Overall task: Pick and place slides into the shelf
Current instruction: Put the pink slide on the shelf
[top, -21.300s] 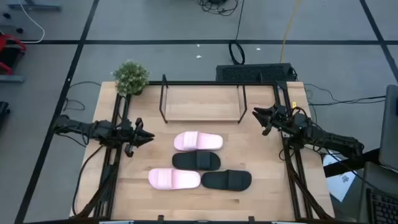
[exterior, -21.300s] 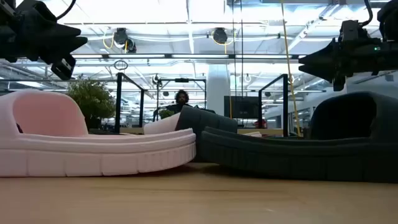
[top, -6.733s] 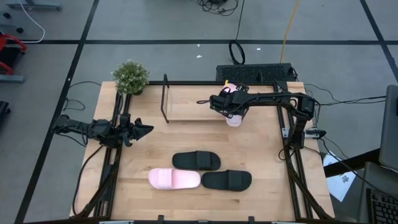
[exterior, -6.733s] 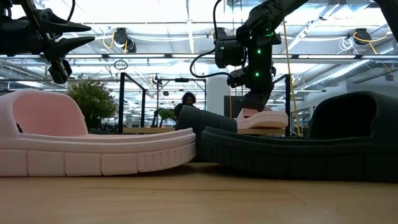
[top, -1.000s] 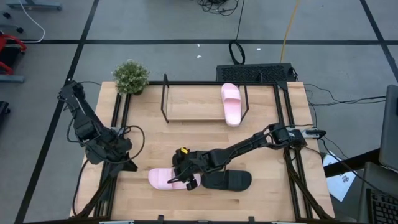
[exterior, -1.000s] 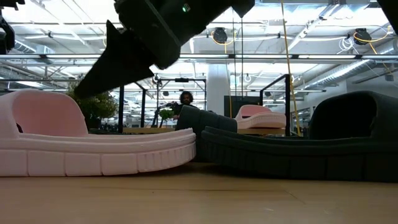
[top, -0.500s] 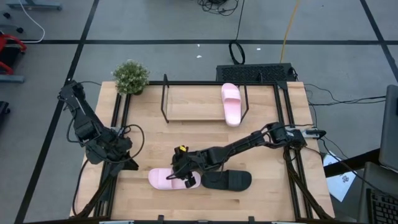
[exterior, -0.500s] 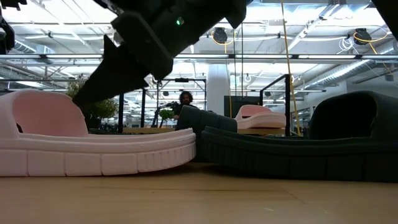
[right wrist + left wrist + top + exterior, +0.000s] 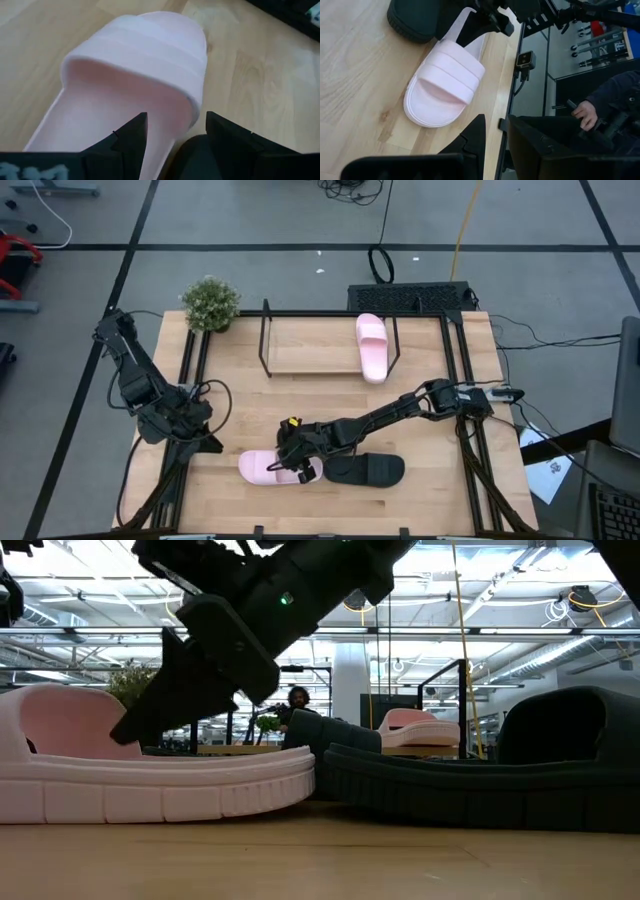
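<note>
right hand [image 9: 300, 470] half open over pink slide [image 9: 268, 468] | slide flat, lengthwise across table, toe left

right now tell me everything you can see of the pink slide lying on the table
The pink slide is pale pink and looks like soft moulded foam, with a wide ribbed strap over an open toe. It lies flat, sole down, on the wooden table near the front edge, beside a black slide. The right gripper hangs open over one end, one finger above the footbed. No grip yet.
</note>
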Available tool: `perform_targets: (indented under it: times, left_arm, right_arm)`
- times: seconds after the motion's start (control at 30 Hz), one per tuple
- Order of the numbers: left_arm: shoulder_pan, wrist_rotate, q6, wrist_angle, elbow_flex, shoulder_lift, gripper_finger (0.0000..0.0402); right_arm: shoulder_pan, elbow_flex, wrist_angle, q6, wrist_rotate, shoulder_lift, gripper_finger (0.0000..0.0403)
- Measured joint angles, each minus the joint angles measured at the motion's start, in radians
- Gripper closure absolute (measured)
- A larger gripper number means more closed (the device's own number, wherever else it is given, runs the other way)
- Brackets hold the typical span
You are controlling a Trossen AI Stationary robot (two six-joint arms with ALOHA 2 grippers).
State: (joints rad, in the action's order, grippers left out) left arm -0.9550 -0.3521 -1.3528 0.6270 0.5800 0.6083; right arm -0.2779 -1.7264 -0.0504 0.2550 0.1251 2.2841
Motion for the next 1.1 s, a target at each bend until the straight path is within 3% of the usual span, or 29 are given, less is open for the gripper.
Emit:
perform_targets:
  times: [0.23, 0.53, 1.1]
  left_arm:
    - [0.0, -0.001, -0.015, 0.006, 0.0, 0.0, 0.0328]
    - [0.0, -0.009, -0.018, 0.006, 0.0, 0.0, 0.0328]
    - [0.0, -0.016, -0.022, 0.006, 0.0, 0.0, 0.0328]
  right_arm:
    - [0.002, 0.0, 0.082, -0.005, 0.002, -0.003, 0.0212]
    - [0.002, 0.0, 0.075, -0.001, 0.001, -0.003, 0.0237]
    - [-0.005, 0.0, 0.092, -0.007, 0.008, 0.059, 0.0244]
